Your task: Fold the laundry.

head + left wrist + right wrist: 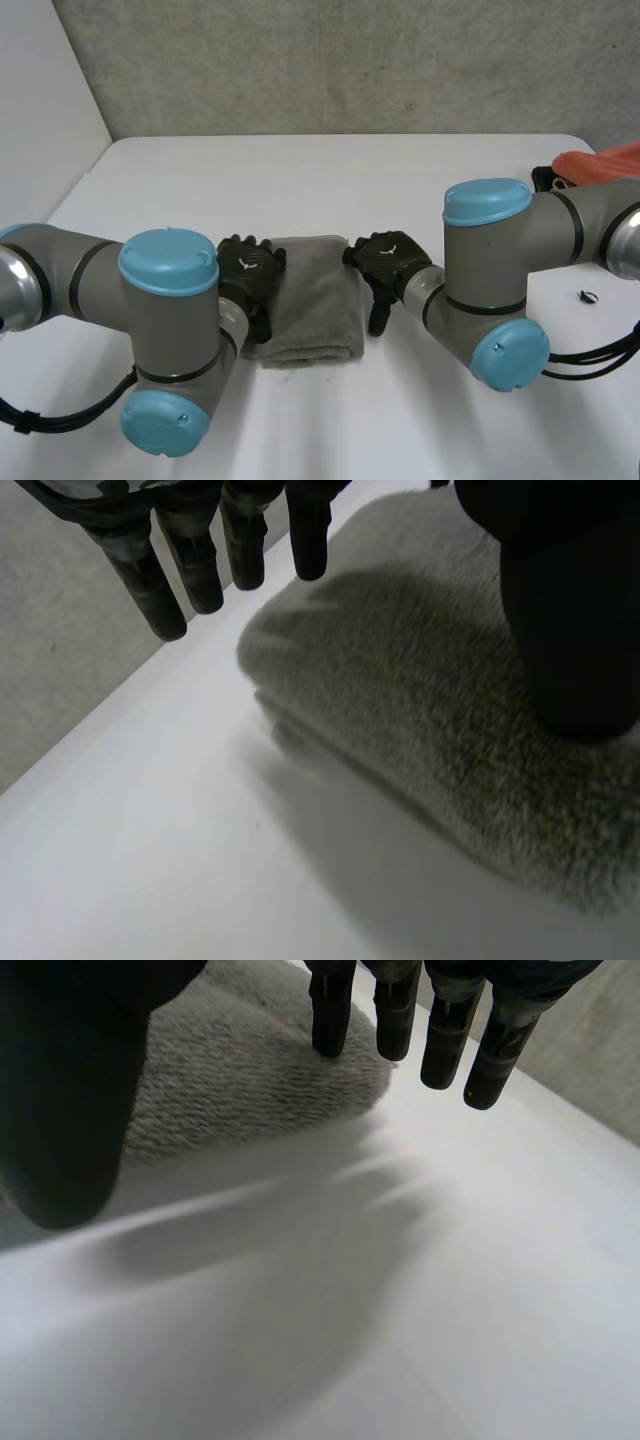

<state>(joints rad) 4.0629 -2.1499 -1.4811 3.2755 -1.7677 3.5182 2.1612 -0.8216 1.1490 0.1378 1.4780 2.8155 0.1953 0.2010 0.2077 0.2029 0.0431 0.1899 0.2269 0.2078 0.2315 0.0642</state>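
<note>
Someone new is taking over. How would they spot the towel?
On the white table, look between the left hand and right hand. The grey towel lies there, folded into a thick rectangle. The orange cloth at the right edge is a separate item.

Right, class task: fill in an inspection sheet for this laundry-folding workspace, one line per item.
Surface: white table, no stains seen.
Job's things: grey towel folded, lying between the hands; orange cloth at the table's far right edge.
Clutter: small black item on the table near the right arm.
Hands: left hand and right hand both open, fingers straight, at the towel's opposite sides.
Cables: nothing seen on the towel.
Surroundings: grey wall behind the table.
</note>
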